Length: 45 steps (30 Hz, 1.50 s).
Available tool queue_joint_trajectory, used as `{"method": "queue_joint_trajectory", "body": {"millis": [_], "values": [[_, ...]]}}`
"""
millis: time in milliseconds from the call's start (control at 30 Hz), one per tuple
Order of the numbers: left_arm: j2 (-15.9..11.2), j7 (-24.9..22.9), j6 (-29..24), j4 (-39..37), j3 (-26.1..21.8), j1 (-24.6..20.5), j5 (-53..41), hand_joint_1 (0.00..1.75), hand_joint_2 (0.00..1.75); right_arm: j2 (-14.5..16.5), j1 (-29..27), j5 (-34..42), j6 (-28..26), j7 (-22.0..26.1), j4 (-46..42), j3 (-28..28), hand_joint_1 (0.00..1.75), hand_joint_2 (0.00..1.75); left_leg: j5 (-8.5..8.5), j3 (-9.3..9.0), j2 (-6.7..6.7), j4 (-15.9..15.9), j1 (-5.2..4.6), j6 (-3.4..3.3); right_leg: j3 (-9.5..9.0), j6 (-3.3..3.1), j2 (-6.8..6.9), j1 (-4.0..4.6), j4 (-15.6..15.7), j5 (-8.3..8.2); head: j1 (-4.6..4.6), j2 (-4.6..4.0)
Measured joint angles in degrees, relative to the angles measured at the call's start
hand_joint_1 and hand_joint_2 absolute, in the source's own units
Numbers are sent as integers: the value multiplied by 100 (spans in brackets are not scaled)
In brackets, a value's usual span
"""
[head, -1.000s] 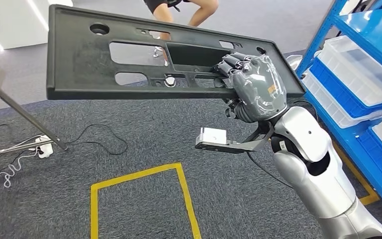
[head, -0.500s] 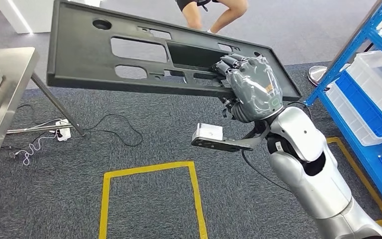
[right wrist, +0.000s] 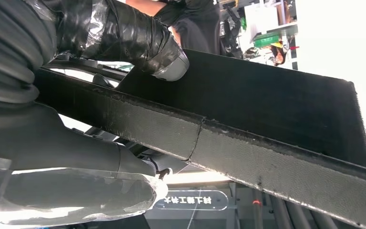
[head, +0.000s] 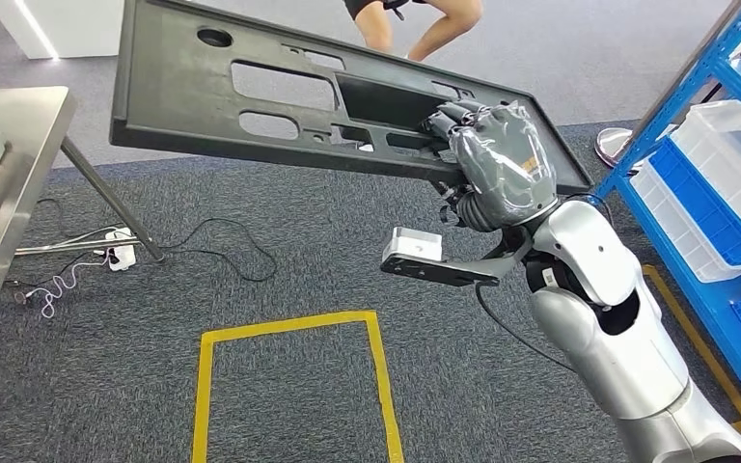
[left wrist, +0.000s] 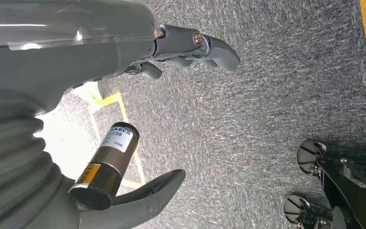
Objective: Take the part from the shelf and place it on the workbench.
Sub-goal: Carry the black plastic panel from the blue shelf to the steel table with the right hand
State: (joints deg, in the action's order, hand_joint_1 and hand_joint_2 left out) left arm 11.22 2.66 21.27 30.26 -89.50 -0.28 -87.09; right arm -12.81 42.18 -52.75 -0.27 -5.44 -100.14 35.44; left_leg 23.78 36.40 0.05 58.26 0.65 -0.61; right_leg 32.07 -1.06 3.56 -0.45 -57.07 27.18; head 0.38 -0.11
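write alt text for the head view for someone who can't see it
The robot's right hand grips one end of a long black plastic panel with cut-outs, holding it tilted in the air above grey carpet. A steel workbench stands at the left edge, blue shelving with clear bins at the right, and a yellow taped outline marks the floor below.

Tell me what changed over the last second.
The camera swung left, bringing more of the steel workbench into view. The black panel tipped, its far end now higher. The right hand still grips its near edge; the left hand stays empty.
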Motion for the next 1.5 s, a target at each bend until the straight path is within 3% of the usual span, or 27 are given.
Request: {"method": "queue_joint_trajectory", "body": {"millis": [267, 1067, 1233, 1333, 1433, 1500], "values": [[75, 18, 76, 162, 0, 0, 8, 0, 175, -6, 12, 16, 28, 0, 9, -21, 175, 175, -3, 8, 17, 1, -1, -4, 13, 101, -1, -4, 0, -2, 1, 0], [198, 3, 235, 408, 0, -1, 9, 0, 175, -8, 16, 16, 54, 7, 61, -62, 175, 175, -4, 10, 21, 0, -1, -6, 20, 108, -5, -6, -6, 3, -1, 0], [198, 1, 247, 410, 0, -2, 67, 0, 175, -8, 16, 16, 55, 7, 65, -62, 175, 175, 6, 16, 24, 22, -36, -17, 18, 208, -5, -31, 2, 0, -2, 0], [198, -1, 249, 413, 0, -1, 84, 0, 175, -8, 17, 16, 57, 7, 65, -62, 175, 175, 23, 26, 19, 21, -58, -52, 8, 267, -1, -49, 13, -6, -2, 0], [197, -4, 253, 424, 0, 4, 94, 0, 175, -9, 21, 16, 58, 8, 66, -63, 175, 175, 58, -21, 2, -44, -51, -177, -9, 358, -20, -75, -81, -22, -1, 0], [196, -5, 255, 429, 0, 6, 101, 0, 175, -10, 33, 16, 60, 9, 68, -74, 175, 175, 57, -114, -9, -90, -46, -249, 120, 362, -140, -93, -398, 180, 2, 0]]}}
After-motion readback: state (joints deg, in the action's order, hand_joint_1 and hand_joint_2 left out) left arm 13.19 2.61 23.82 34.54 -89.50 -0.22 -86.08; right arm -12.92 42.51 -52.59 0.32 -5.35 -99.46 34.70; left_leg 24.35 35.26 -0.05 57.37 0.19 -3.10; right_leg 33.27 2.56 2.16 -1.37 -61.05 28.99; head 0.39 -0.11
